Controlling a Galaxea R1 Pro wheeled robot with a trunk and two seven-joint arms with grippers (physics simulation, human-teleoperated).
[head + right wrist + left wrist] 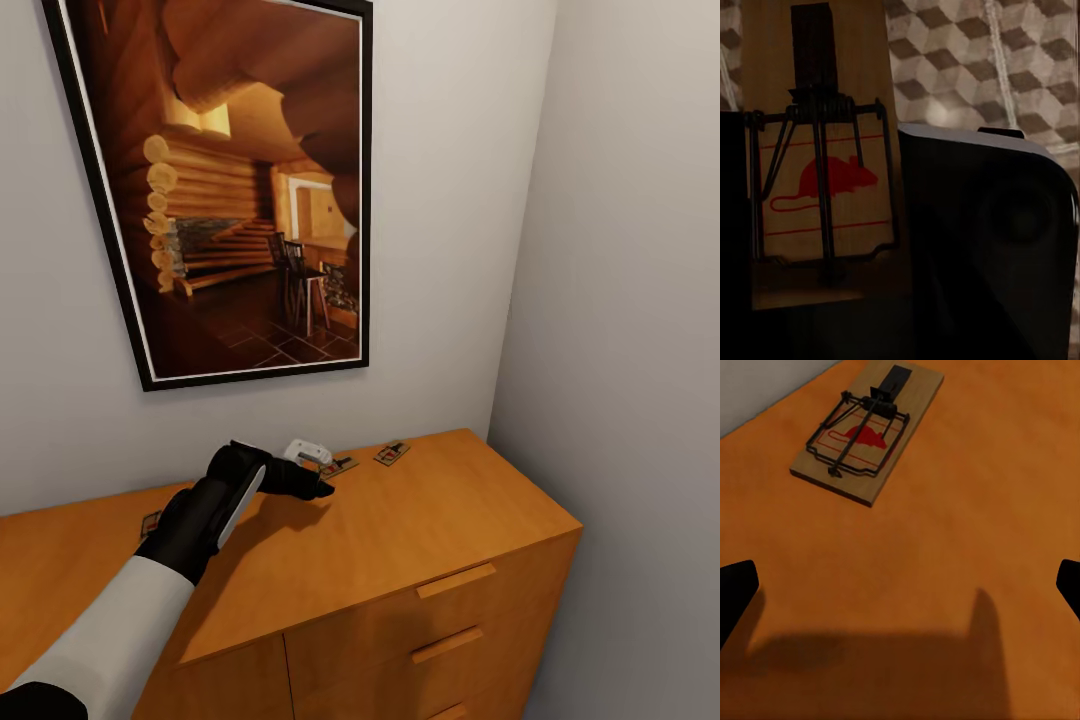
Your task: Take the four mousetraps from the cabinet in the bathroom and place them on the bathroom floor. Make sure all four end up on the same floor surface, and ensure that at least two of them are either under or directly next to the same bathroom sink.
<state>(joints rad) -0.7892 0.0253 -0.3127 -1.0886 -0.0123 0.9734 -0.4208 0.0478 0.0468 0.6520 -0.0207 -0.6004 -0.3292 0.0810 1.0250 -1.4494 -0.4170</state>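
On the orange-brown cabinet (420,520) top, near the wall, lie two mousetraps (338,466) (392,453). A third mousetrap (150,522) peeks out from behind my left forearm. My left gripper (318,478) hovers open just short of the nearer trap. In the left wrist view that mousetrap (866,431) lies flat ahead of the gripper (900,585), beyond its spread fingertips (735,592), untouched. My right gripper (825,247) is shut on another mousetrap (825,180), held above the cube-patterned bathroom floor (1020,75).
A large framed picture (240,190) of a log cabin hangs on the wall above the cabinet. A side wall (640,300) closes in right of the cabinet. Drawer handles (455,580) run down the cabinet's front.
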